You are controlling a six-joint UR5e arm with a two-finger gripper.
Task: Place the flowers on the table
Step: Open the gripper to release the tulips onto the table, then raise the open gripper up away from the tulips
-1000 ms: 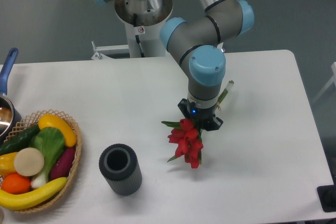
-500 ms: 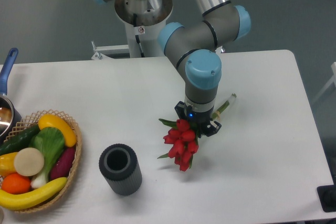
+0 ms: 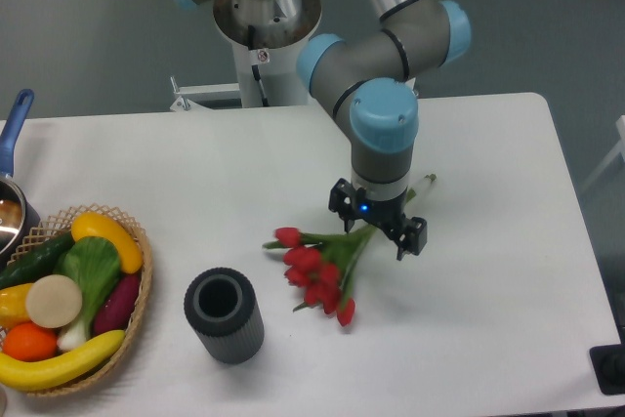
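Note:
The flowers (image 3: 317, 271), a bunch of red tulip buds with green stems, lie flat on the white table (image 3: 488, 290), spread out with the buds pointing toward the lower left and the stems running up right under the gripper. My gripper (image 3: 379, 222) hangs just above the stems with its jaws wide apart, holding nothing. A stem end shows beyond the gripper at the upper right (image 3: 423, 183).
A dark cylinder (image 3: 224, 315) stands upright left of the flowers. A wicker basket (image 3: 137, 319) with toy fruit and vegetables sits at the left edge. A blue-handled pot (image 3: 12, 144) is at the far left. The robot base (image 3: 266, 26) stands behind the table.
The gripper has opened and let go of the flowers. The bunch has dropped and fanned out flat on the table, buds shifted to the left.

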